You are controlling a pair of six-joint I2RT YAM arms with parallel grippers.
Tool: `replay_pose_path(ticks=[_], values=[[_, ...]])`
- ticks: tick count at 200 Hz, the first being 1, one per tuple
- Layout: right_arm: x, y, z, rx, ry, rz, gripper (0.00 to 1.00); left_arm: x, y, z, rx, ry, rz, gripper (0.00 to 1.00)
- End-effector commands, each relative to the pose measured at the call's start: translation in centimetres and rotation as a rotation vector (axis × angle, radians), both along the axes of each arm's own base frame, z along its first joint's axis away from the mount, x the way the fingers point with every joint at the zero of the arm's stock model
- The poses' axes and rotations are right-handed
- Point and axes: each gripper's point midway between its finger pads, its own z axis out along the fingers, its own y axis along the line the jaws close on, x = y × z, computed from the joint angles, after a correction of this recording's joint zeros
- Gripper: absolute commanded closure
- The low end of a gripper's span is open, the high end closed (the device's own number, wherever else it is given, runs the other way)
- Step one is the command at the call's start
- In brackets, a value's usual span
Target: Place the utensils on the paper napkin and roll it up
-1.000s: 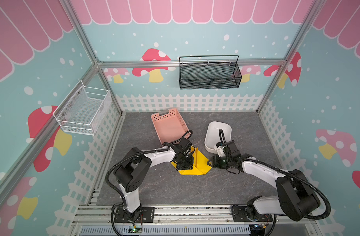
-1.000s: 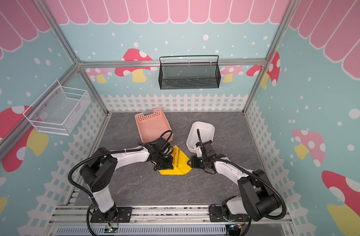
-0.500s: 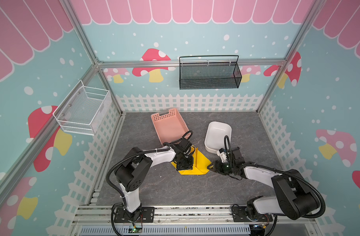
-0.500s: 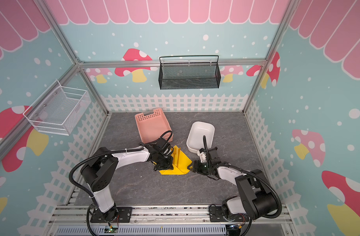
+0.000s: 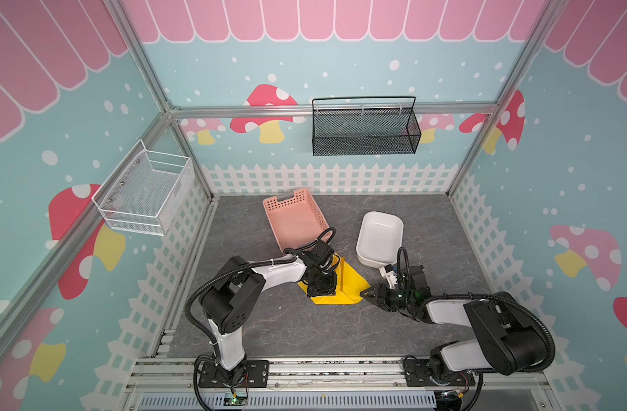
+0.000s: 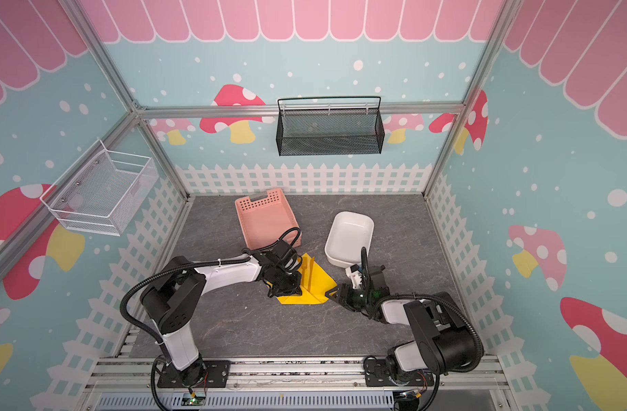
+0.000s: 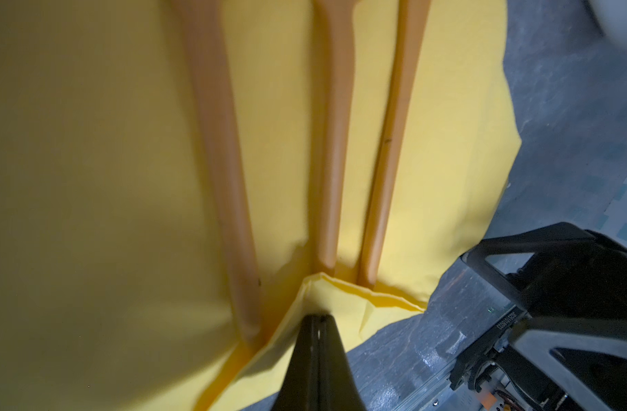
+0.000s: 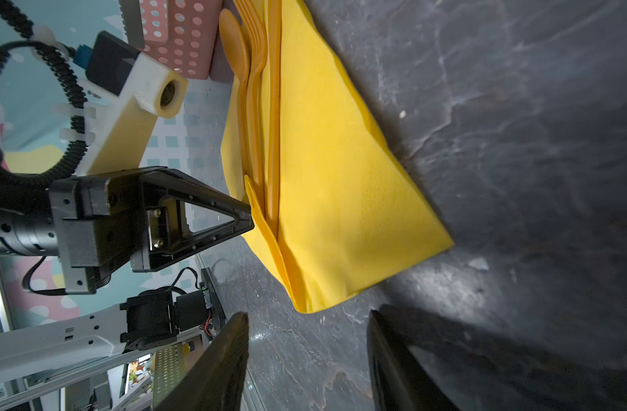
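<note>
**Yellow flap pinned, corner next**

The paper napkin (image 5: 351, 281) lies just beside the white tub (image 5: 371, 258), on its robot side, with the utensils (image 8: 258, 106) lined up on it. The left gripper (image 7: 317, 320) is clenched, apparently nipping the flap folded over their handles. The right gripper (image 8: 306, 315) hangs spread and empty, nearer the tub. Best keep that flap pinned while the right tucks its corner across, snugly.

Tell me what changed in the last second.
The open right end effector swung from beside the white plastic tub toward the front corner of the yellow paper napkin. The left end effector stays shut on the napkin's folded edge; orange plastic utensils, napkin and tub unmoved.
</note>
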Motion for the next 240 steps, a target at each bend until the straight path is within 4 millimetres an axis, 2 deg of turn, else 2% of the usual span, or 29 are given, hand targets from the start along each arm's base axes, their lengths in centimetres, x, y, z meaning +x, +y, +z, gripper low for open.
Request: replay_pose_path(ticks=[1, 59, 145, 198, 240], values=[[0.5, 0.2, 0.9, 0.087, 0.001, -0.035, 0.46, -0.1, 0.3, -0.6, 0.017, 0.007, -0.006, 0.99], [1.4, 0.6, 1.6, 0.163, 0.001, -0.046, 0.48, -0.2, 0.4, -0.6, 0.019, 0.009, -0.005, 0.99], [2.1, 0.3, 2.1, 0.172, -0.040, -0.065, 0.53, -0.2, 0.4, -0.6, 0.018, 0.009, -0.003, 0.98], [1.2, -0.5, -0.6, 0.084, 0.075, -0.090, 0.55, -0.2, 0.4, -0.6, 0.019, 0.009, -0.002, 0.99], [0.8, -1.4, -1.3, -0.004, 0.101, -0.110, 0.54, -0.2, 0.4, -0.5, 0.017, 0.008, 0.001, 0.98]])
